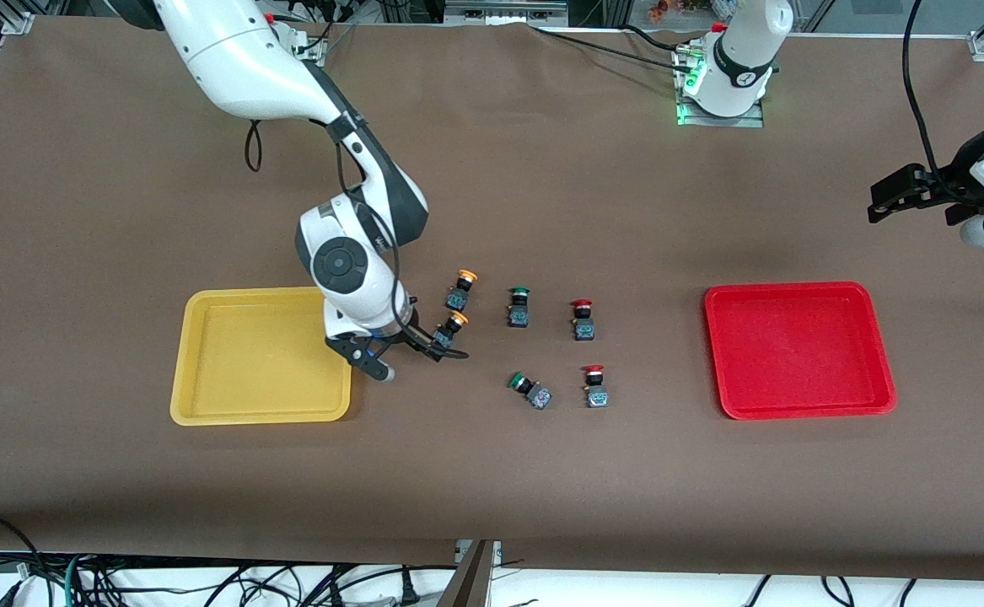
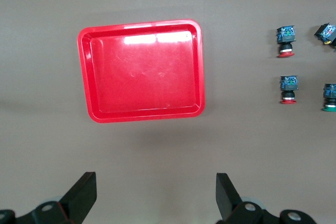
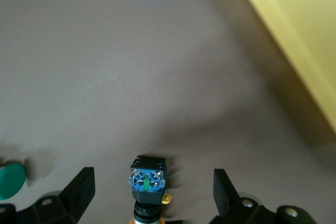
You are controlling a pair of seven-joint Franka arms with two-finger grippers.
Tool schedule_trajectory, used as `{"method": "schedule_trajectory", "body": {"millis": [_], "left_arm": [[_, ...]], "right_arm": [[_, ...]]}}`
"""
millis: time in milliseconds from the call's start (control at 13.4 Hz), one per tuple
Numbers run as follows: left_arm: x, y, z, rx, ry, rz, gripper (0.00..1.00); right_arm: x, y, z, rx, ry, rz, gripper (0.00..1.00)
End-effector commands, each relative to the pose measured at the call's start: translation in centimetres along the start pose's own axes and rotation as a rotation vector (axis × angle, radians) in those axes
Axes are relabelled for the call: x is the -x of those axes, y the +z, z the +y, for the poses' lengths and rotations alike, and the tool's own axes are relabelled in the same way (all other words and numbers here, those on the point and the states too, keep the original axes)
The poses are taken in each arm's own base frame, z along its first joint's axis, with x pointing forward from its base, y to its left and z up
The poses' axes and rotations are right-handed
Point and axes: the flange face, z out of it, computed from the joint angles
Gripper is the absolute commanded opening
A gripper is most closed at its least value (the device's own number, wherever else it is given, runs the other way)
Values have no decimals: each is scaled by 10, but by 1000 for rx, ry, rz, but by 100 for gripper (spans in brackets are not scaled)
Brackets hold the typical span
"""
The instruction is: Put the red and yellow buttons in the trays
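The yellow tray (image 1: 205, 405) lies toward the right arm's end, the red tray (image 1: 799, 350) toward the left arm's end. Between them lie two yellow-capped buttons (image 1: 460, 289) (image 1: 451, 327) and two red-capped buttons (image 1: 583, 319) (image 1: 595, 385). My right gripper (image 1: 418, 358) is open, low beside the yellow tray, its fingers reaching down toward the nearer yellow button (image 3: 147, 179) without touching it. My left gripper (image 1: 913, 190) is open and empty, waiting high over the table's end past the red tray (image 2: 142, 70). Its wrist view shows both red buttons (image 2: 286, 40) (image 2: 288, 88).
Two green-capped switches (image 1: 518, 306) (image 1: 529, 389) lie between the yellow and red buttons; one green cap (image 3: 10, 181) shows next to the right gripper (image 3: 152, 182). The yellow tray's rim (image 3: 294, 51) is close by. The left gripper (image 2: 156, 179) hangs over bare brown table.
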Motion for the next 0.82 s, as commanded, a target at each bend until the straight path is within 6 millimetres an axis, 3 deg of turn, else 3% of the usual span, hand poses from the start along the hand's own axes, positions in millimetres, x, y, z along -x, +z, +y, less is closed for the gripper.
{"method": "schedule_trajectory", "body": {"millis": [0, 149, 224, 299, 373, 448, 597, 746], "left_arm": [[1, -4, 0, 18, -2, -1, 100], [0, -3, 0, 19, 7, -3, 100], [-5, 7, 5, 19, 12, -24, 100], [-18, 33, 16, 23, 34, -77, 100], [-30, 61, 41, 45, 76, -129, 100], [-52, 99, 66, 70, 96, -165, 100], [-91, 165, 101, 94, 117, -91, 100], [-113, 207, 142, 166, 72, -40, 100]], "right_arm": [[24, 37, -11, 5, -12, 42, 100], [38, 53, -12, 25, -31, 35, 100], [38, 56, -11, 29, -31, 33, 100], [38, 58, -10, 32, -34, 31, 75], [38, 57, -10, 30, -44, 31, 27], [37, 55, -10, 31, -50, 30, 0], [29, 43, -12, 24, -45, 36, 0], [-13, 9, -8, 71, -77, 9, 0]]}}
